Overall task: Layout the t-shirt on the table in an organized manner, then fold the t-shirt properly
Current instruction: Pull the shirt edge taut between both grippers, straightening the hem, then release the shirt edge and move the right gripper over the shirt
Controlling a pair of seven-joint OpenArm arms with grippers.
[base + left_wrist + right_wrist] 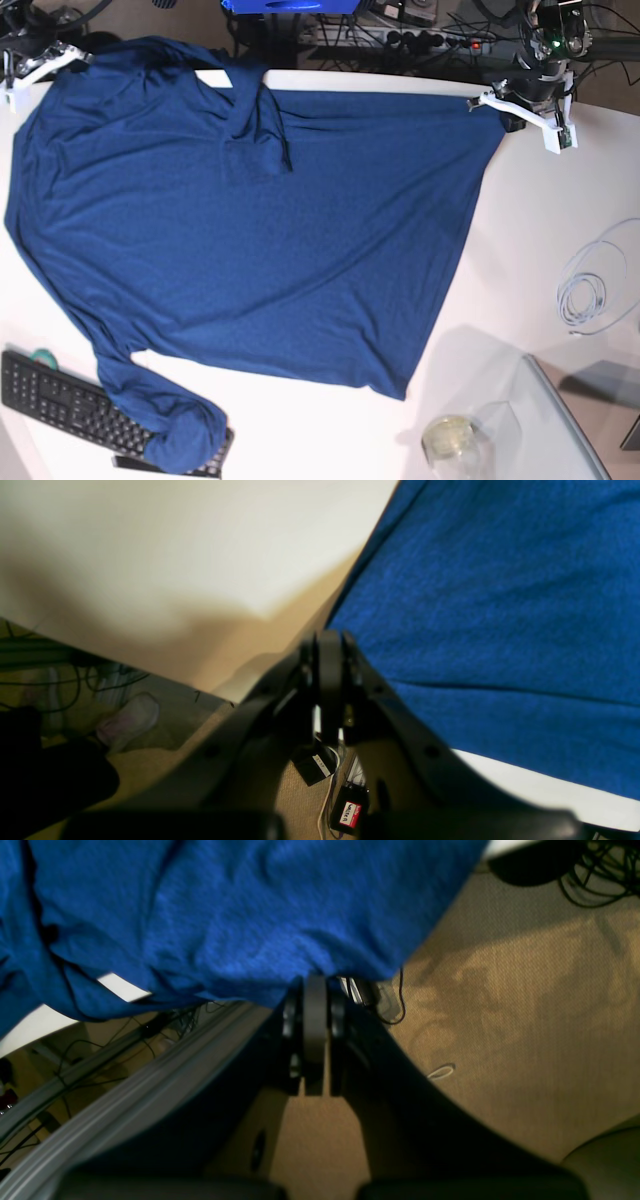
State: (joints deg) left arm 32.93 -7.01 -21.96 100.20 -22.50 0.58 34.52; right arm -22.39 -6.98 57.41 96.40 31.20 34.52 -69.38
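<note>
Dark blue knit t-shirt [250, 240] spread across most of the table [530, 210], body fairly flat with shallow wrinkles; one sleeve folded back on itself near the top edge, the other sleeve trailing down at lower left and bunched over a black keyboard [60, 400]. Judged light, limp, prone to stretch and drag, so likely to ripple if pulled from one point; best taken at hem corners or shoulder seams, both sides together, with even tension. Left gripper [327, 645] at the far table edge, jaws pressed together at the cloth's border, apparently pinching the t-shirt corner. Right gripper [315, 990] likewise clamped shut on a fold of the fabric hanging past the table edge. Tabletop smooth, white, curved rim, probably low friction, so cloth should slide easily. Free room limited: coiled white cable [595, 285] at right, glass jar [450, 440] and glass panel [570, 420] at lower right, keyboard at lower left under the sleeve. Risk judged: sleeve snagging on keyboard during straightening.
</note>
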